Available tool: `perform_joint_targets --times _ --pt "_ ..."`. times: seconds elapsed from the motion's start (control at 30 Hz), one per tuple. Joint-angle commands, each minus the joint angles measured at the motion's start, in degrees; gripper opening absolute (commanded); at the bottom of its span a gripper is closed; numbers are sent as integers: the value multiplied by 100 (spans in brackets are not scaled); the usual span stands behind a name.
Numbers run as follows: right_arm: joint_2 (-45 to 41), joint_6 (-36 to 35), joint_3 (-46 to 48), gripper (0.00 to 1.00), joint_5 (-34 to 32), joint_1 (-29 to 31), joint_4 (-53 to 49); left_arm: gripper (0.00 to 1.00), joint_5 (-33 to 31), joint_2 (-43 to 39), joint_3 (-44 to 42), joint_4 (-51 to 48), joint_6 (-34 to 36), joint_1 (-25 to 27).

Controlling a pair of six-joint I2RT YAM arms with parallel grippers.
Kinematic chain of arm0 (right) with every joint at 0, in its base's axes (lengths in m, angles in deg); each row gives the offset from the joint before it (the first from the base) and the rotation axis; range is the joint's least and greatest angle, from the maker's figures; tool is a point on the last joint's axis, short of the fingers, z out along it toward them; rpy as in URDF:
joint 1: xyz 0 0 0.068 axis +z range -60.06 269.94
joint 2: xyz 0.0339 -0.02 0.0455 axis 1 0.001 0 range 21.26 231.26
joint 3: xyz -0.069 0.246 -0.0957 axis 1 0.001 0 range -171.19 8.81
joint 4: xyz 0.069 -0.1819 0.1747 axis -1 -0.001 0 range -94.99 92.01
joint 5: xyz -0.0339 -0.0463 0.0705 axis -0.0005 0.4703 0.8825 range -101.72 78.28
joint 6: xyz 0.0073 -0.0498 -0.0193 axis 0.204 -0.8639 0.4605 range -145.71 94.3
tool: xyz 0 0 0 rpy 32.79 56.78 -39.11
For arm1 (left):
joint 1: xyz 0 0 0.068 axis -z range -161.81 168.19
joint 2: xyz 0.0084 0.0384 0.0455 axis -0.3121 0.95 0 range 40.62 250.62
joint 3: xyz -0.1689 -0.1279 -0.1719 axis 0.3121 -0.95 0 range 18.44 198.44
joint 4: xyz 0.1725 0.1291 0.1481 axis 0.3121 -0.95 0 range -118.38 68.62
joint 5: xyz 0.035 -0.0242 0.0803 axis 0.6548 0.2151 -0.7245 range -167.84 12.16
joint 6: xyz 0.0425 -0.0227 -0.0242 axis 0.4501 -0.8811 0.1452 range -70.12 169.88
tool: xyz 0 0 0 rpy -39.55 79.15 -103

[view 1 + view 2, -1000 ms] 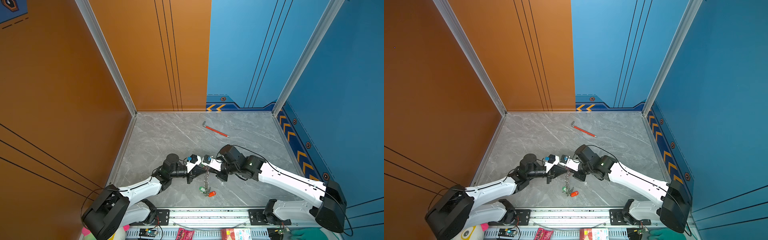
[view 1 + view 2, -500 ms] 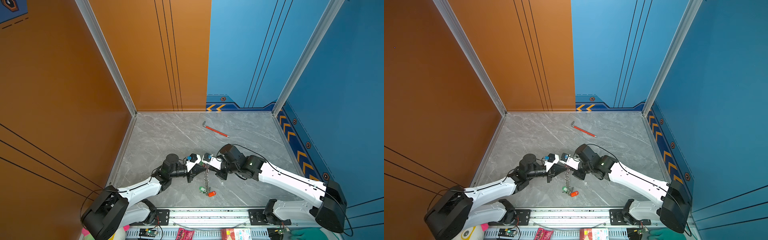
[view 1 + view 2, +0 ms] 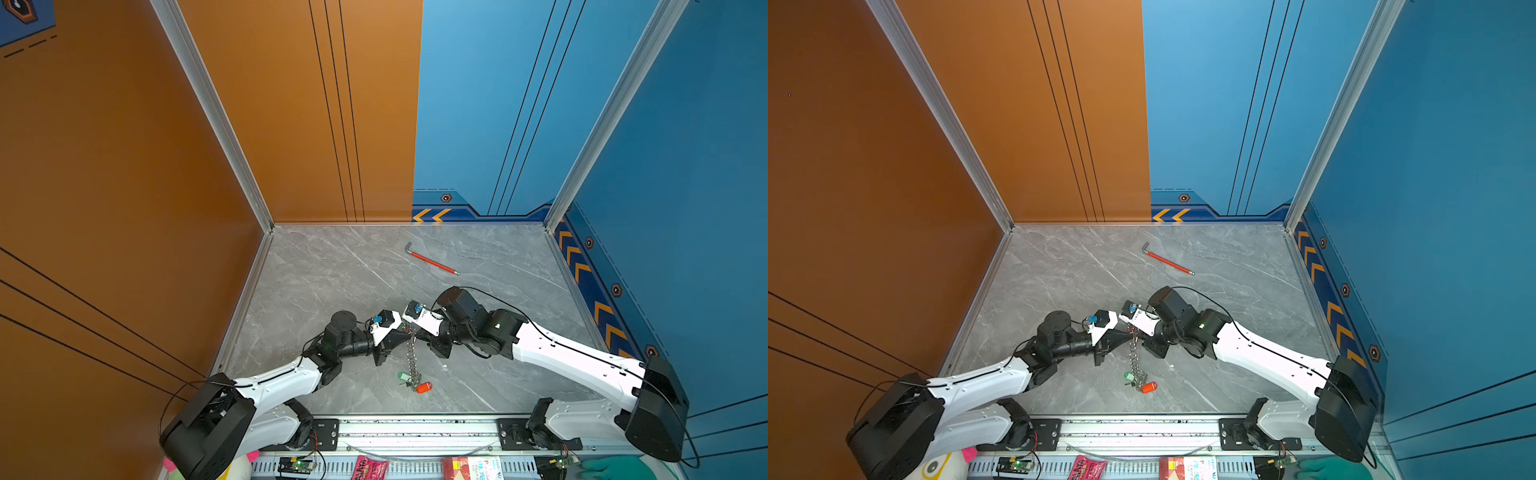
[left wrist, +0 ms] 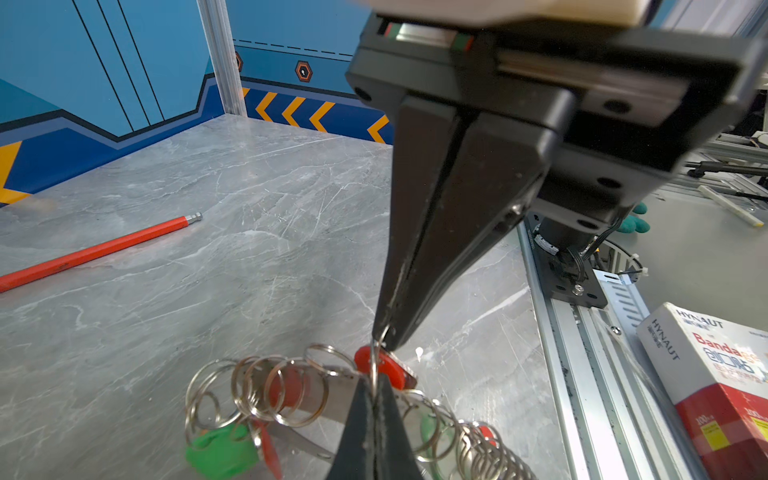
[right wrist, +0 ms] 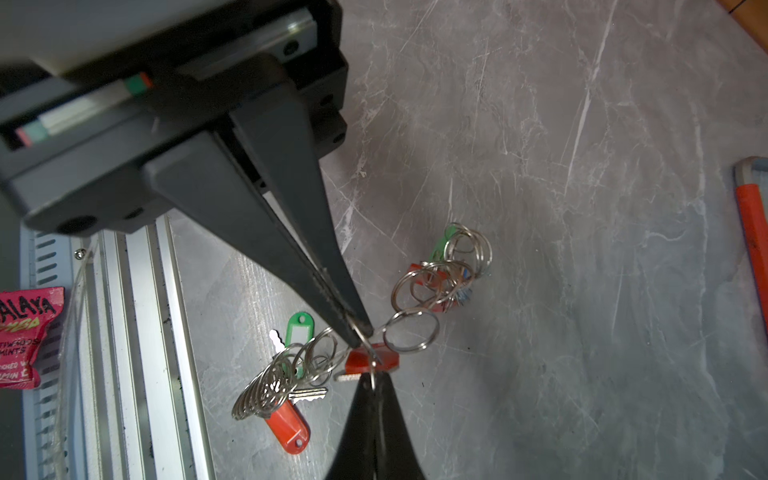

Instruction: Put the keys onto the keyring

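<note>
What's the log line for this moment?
left gripper: shut on keyring | right gripper: shut on keyring | keyring: hangs from both tips | keys: some at its low end, some up by the tips | wrench: lies apart

One keyring [image 3: 412,357] chain, one hex wrench [image 3: 432,262], and keys [image 5: 298,330] by tag: two green, three orange, one blue, tangle permitting.

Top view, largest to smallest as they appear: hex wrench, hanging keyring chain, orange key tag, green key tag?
In a top view:
1-2. hex wrench and keyring chain: about equally long; the chain hangs raised, nearer the camera, so unranked.
3. orange key tag.
4. green key tag, slightly smaller, partly behind rings.
</note>
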Motion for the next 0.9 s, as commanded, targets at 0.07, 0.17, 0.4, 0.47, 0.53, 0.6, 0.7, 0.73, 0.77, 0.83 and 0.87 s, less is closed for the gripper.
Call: perform_joint_targets --times 0.07,0.17,0.4,0.47,0.53,0.6,0.7,0.73,0.77,0.83,0.87 --pt "315 592 -254 0 70 -118 66 0 -265 -220 -147 515 120 92" --pt "438 833 -321 0 150 -158 67 0 -413 -290 -209 572 138 102" --pt "629 1295 -459 0 135 -187 -9 0 -811 -417 -327 732 163 104" --pt "681 1397 -493 0 88 -179 -42 0 -871 -444 -345 749 163 104" --pt "712 1464 -496 0 40 -179 -53 0 -921 -460 -361 764 166 105" --pt "731 1499 -491 0 -15 -179 -69 0 -964 -480 -372 774 163 102" --pt "750 1583 -485 0 -33 -185 -70 0 -1048 -507 -389 778 164 102" --pt "752 1605 -490 0 -33 -179 -66 0 -1073 -511 -399 784 158 106" --pt "757 1622 -485 0 -35 -181 -66 0 -1106 -523 -394 795 158 102" --pt "768 1644 -484 0 -68 -179 -69 0 -1165 -544 -415 819 136 89" --pt "767 1665 -469 0 -75 -168 -64 0 -1193 -554 -428 823 136 88"
